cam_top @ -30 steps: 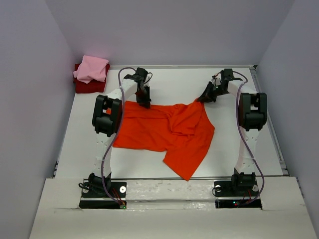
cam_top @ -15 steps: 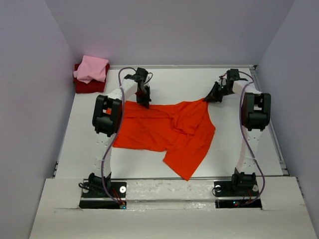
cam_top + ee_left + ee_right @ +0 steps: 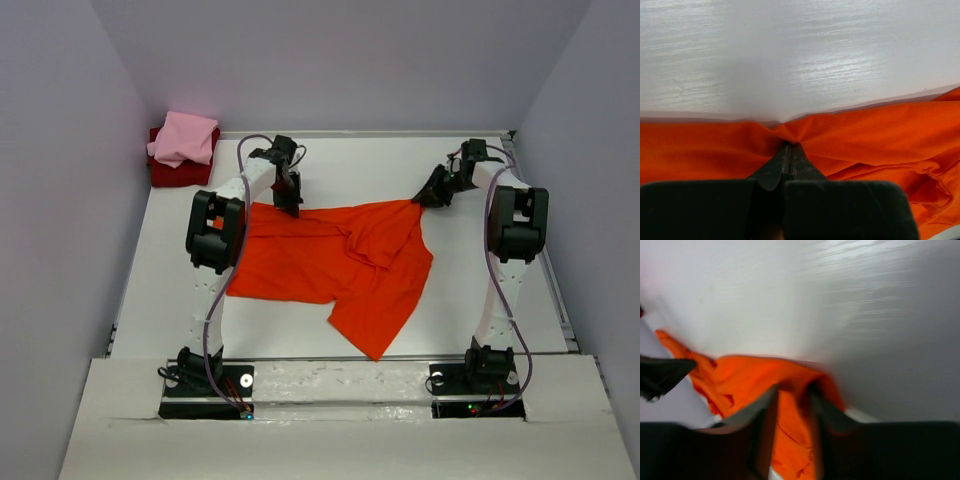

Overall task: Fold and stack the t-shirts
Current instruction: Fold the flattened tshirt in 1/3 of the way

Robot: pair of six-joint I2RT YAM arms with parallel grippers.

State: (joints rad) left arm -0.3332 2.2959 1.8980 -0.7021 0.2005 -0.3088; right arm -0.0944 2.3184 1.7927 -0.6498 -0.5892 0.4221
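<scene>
Orange-red t-shirt lies rumpled mid-table, one flap trailing toward 6 o'clock. At its 11 o'clock edge the L gripper is pinched tight on cloth. At 1 o'clock the R gripper has a corner bunched betw. narrow fingers. Far off at 10 o'clock, pink t-shirt sits atop dark red t-shirt.
</scene>
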